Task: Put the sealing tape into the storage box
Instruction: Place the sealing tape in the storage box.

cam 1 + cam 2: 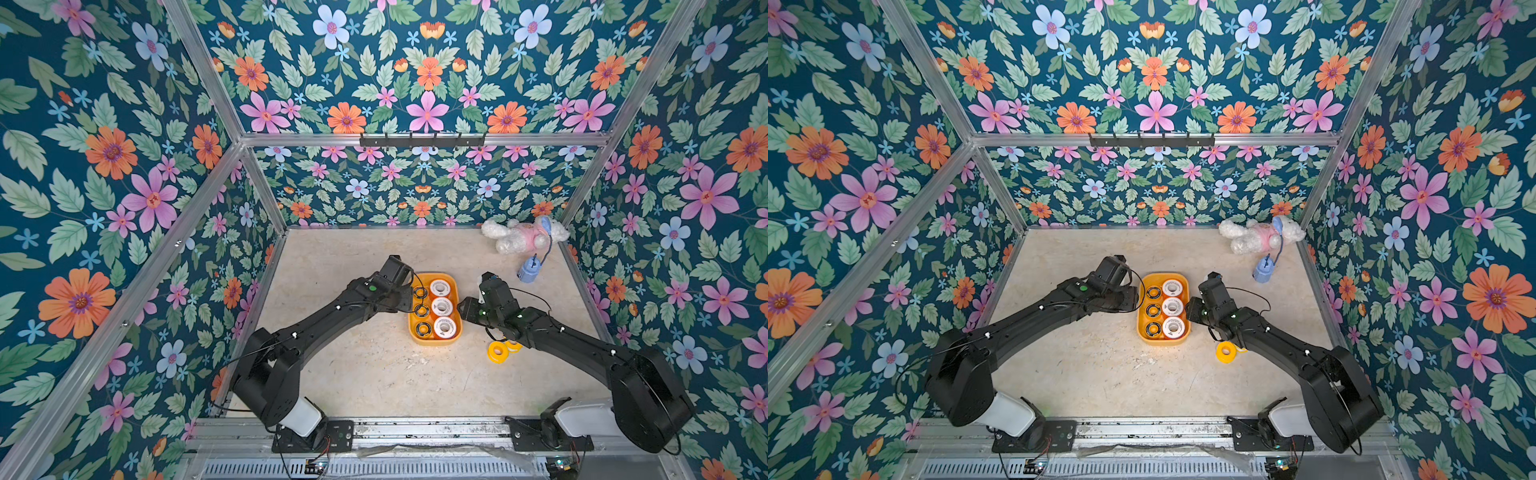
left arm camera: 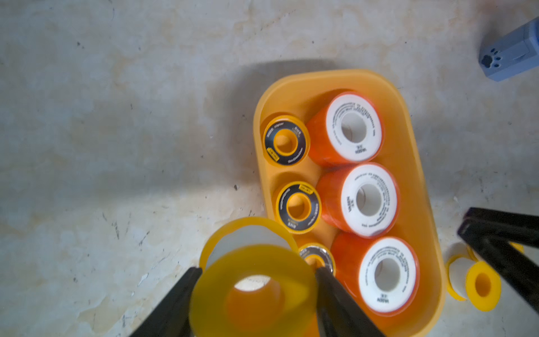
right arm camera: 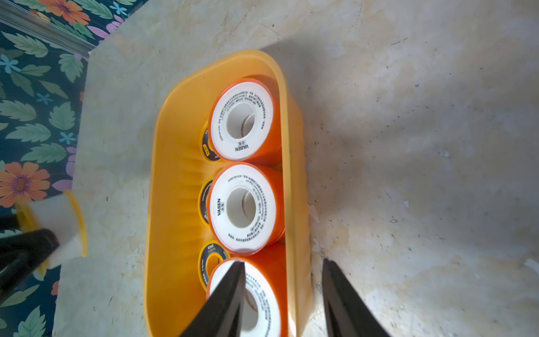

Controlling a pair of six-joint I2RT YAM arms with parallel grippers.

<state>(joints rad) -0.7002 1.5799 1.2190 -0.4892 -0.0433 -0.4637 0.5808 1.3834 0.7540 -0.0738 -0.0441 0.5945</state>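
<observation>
left tool (image 2: 259,270): grips yellow spool (image 2: 213,294) | right tool (image 3: 283,262): spread (astride storage box (image 3: 291,175) wall)

VASEN on white-faced sealing tape spools (image 3: 264,210); smaller print unreadable.

Both arms angle inward, left hand (image 2: 258,271) pinching a yellow spool (image 2: 253,259), right hand (image 3: 283,262) with fingers apart

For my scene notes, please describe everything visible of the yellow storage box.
The storage box is a shallow, lidless tub of yellow plastic with rounded corners, level on the table. It holds two rows: three white-faced orange spools and three lower black-faced yellow spools. The right gripper's open jaws straddle one long wall; contact is unclear. The left gripper holds a plain yellow spool beside the opposite rim.
</observation>
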